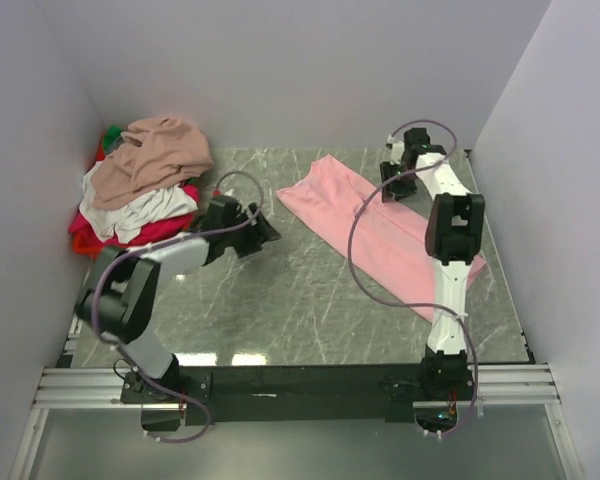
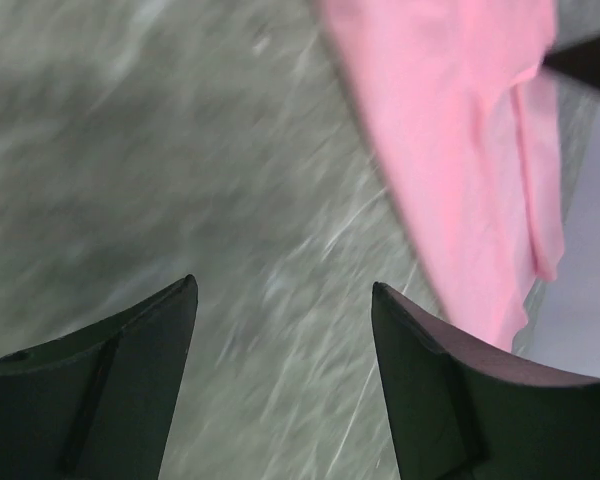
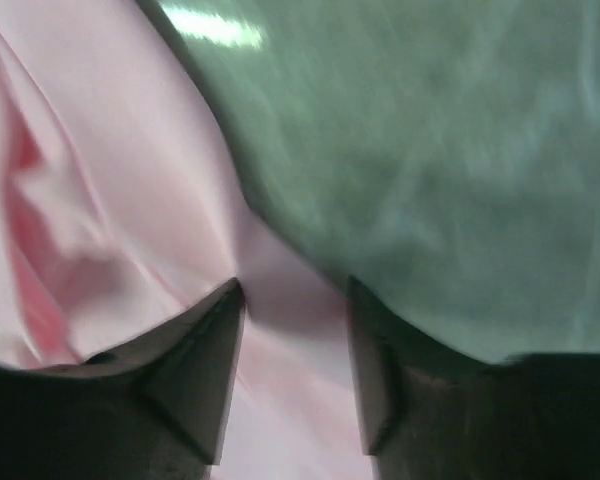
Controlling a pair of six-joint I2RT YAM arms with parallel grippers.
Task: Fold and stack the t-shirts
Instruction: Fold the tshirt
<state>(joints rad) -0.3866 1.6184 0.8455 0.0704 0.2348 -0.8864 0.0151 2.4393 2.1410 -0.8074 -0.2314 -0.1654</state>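
Observation:
A light pink t-shirt [image 1: 380,230] lies as a long diagonal strip on the right half of the marble table. It also shows in the left wrist view [image 2: 460,150] and the right wrist view [image 3: 100,180]. My right gripper [image 1: 389,192] [image 3: 292,288] is open, low over the shirt's far edge, with pink cloth between its fingers. My left gripper [image 1: 267,228] [image 2: 285,285] is open and empty above bare marble, just left of the pink shirt. A pile at the back left has a tan t-shirt [image 1: 155,150] on top of white [image 1: 145,212], magenta [image 1: 190,192] and green [image 1: 110,135] ones.
The pile sits in a red basket [image 1: 80,240] against the left wall. White walls close the table on the left, back and right. The marble table [image 1: 280,300] shows bare between the two arms. Purple cables loop off both arms.

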